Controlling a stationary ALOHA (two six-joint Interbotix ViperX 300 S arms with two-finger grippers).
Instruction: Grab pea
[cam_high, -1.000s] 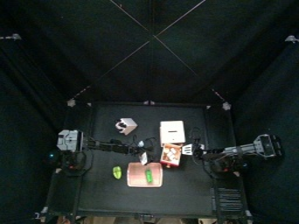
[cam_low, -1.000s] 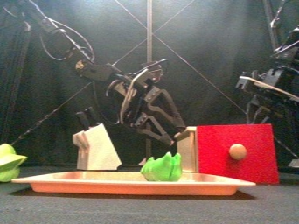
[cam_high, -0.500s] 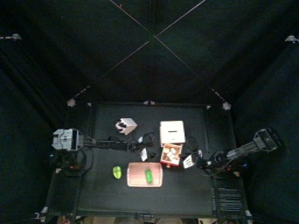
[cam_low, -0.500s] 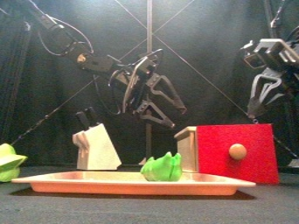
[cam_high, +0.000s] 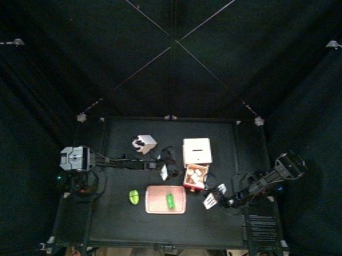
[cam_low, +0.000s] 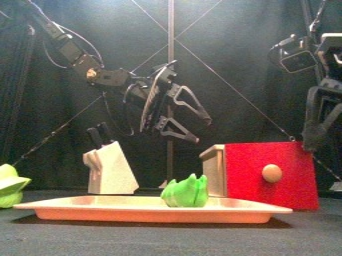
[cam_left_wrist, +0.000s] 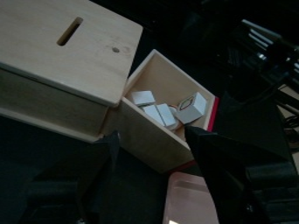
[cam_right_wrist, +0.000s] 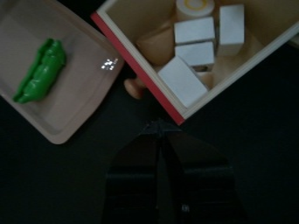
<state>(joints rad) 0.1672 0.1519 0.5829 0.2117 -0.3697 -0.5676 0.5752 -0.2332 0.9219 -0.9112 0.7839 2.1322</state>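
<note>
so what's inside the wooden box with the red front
White blocks lie loose inside the box, and one round pale piece sits among them. Whatever lies beneath the blocks is covered.

I work in a lab test pen: black curtains wall a small black table set with toys.

**No readable text**

No text, labels, brands, numbers or signs can be read in any view. Red-fronted wooden box: plain face, only a knob. Pale wooden box with a slot: blank. White blocks in the open box: faces blank or too blurred to tell. Pink tray: no marks. Bench: black, with small white print at the front right corner, too blurred to read.
</note>
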